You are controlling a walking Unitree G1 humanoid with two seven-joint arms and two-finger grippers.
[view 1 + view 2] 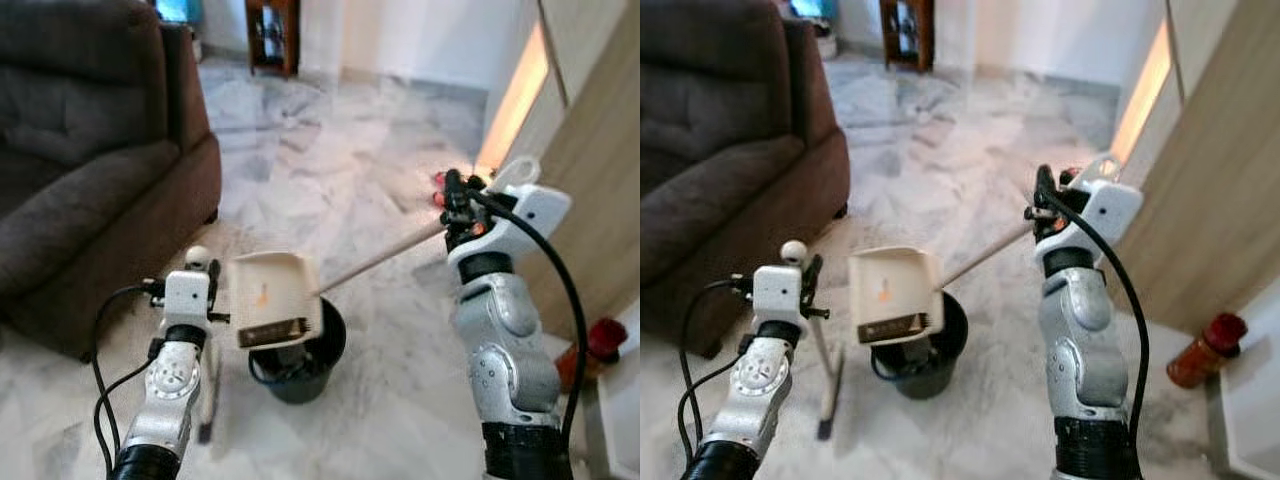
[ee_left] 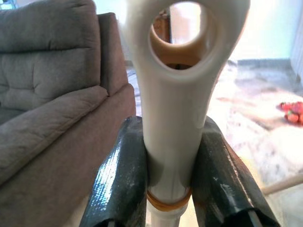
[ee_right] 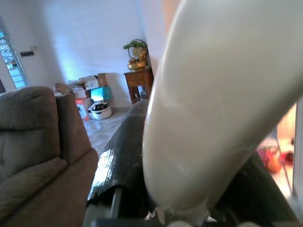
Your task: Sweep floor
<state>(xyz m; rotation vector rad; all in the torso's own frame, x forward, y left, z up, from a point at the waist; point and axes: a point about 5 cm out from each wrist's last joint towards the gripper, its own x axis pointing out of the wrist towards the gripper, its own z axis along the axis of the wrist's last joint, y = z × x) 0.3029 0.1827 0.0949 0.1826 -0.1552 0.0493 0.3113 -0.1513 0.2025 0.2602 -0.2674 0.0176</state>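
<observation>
Right gripper (image 1: 1043,205) clamps the dustpan (image 1: 895,292) handle end, pan tipped over the black bin (image 1: 923,366) well below-left; left gripper (image 1: 212,287) clamps the broom handle (image 2: 173,118) top; both probably light, stiff, slippery plastic.

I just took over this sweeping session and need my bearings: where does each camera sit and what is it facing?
Left eye view: head camera, looking down at the dustpan tipped over the black bin; both silver arms show.
Right eye view: the stereo twin, same scene, with a red-capped bottle on the floor.
Left wrist view: looks along the left gripper, jaws shut on a white handle; sofa behind.
Right wrist view: looks along the right gripper clamping the dustpan handle.
Both wrist views share the sofa.
</observation>
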